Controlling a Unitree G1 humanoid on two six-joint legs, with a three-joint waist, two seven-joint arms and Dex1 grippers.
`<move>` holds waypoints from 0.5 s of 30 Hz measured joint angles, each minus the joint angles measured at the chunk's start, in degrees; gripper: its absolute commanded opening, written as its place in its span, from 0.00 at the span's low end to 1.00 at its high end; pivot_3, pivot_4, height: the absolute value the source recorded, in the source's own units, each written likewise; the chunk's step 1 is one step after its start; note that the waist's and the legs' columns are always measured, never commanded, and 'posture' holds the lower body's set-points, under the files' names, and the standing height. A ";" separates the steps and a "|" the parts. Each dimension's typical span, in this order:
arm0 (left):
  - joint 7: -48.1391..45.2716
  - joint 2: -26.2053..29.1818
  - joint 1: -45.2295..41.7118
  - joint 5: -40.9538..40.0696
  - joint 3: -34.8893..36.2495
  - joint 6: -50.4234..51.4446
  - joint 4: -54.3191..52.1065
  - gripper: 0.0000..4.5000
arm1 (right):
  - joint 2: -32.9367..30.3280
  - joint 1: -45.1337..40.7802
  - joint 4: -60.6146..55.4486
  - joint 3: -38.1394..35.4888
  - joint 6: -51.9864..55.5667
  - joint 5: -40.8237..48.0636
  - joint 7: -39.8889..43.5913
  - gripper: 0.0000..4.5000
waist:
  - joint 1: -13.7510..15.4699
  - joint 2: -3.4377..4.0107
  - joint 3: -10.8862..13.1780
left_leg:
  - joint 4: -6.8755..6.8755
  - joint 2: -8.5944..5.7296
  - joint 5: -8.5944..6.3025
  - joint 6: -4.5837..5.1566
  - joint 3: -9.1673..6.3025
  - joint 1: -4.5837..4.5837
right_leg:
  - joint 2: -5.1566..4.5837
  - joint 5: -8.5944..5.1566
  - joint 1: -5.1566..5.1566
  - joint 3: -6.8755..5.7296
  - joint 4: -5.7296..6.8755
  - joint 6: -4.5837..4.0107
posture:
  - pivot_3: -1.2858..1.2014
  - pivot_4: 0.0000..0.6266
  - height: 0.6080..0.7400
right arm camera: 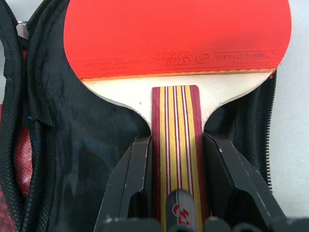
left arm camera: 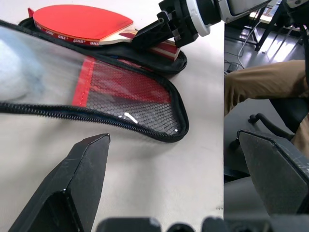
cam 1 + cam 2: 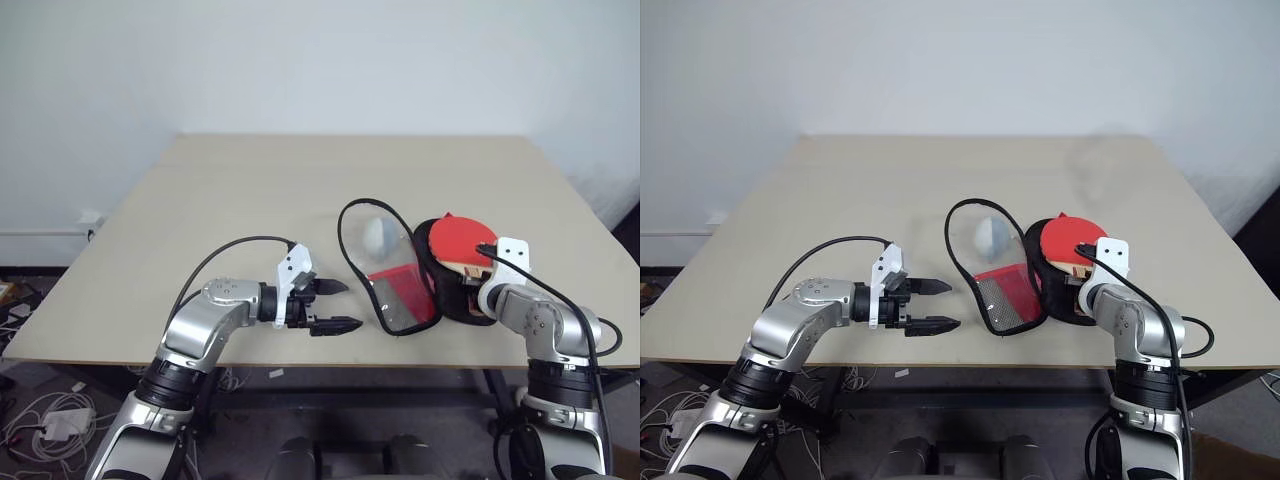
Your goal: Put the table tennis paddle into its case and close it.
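The case point(image 3: 400, 285) lay unzipped and spread open on the tabletop point(image 3: 250, 200), near its front edge. One half, with a clear panel, red fabric and black mesh, was propped up towards the left side, and the black-lined half lay flat to the right. Behind the clear panel sat a small pale lump point(image 3: 377, 235); what it was could not be made out through the plastic.

The right gripper point(image 1: 176, 159) had its jaws clenched on the striped wooden handle of the table tennis paddle point(image 1: 178, 36), one finger on either side. The paddle's round red face pointed away from the robot over the black lining of the flat half, though whether it rested on the lining or was held just above it was hard to judge.

The left gripper point(image 3: 335, 305) hovered just left of the case, its jaws released and spread wide, pointing at the zipper edge and touching nothing
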 measured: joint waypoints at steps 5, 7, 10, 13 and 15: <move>-0.01 -0.87 -0.01 0.61 -0.71 -0.56 1.11 1.00 | 3.24 0.00 -1.38 1.97 0.20 -1.01 -0.59 0.25 | -0.90 0.00 0.00 | -0.10 0.02 0.00 0.00 0.00 0.00 | 0.01 0.00 -0.06 0.00 0.02 0.00 | 0.52 0.00 1.00; 0.00 -0.97 -0.01 0.84 -0.81 -0.75 1.29 1.00 | 4.22 0.27 -1.43 3.12 0.50 -1.19 -0.49 0.25 | -1.30 0.00 0.00 | -0.15 0.02 0.01 0.00 -0.01 -0.01 | 0.01 0.00 -0.08 0.00 0.03 0.00 | 0.52 0.00 1.00; 0.16 -0.97 -0.01 1.09 -0.84 -0.62 1.28 1.00 | 4.19 0.47 -1.61 3.19 0.49 -1.51 -0.43 0.25 | -1.49 -0.01 -0.01 | -0.14 0.02 0.00 0.00 -0.02 -0.01 | 0.01 0.00 -0.06 0.00 0.01 0.00 | 0.52 0.00 1.00; 0.60 -0.97 -0.01 1.08 -0.84 0.07 1.21 1.00 | 4.17 0.95 -2.16 2.86 0.51 -1.52 -0.26 0.25 | -1.50 -0.01 -0.01 | -0.13 0.02 0.01 0.00 -0.04 -0.01 | 0.01 0.00 -0.04 -0.01 0.01 0.00 | 0.52 0.00 1.00; 0.80 -0.97 -0.02 1.07 -0.84 0.28 1.21 1.00 | 4.13 1.30 -2.52 2.79 0.47 -1.57 -0.12 0.25 | -1.50 -0.01 -0.01 | -0.12 0.02 0.00 0.00 -0.04 -0.01 | 0.01 0.00 -0.04 -0.01 0.01 0.00 | 0.52 0.00 1.00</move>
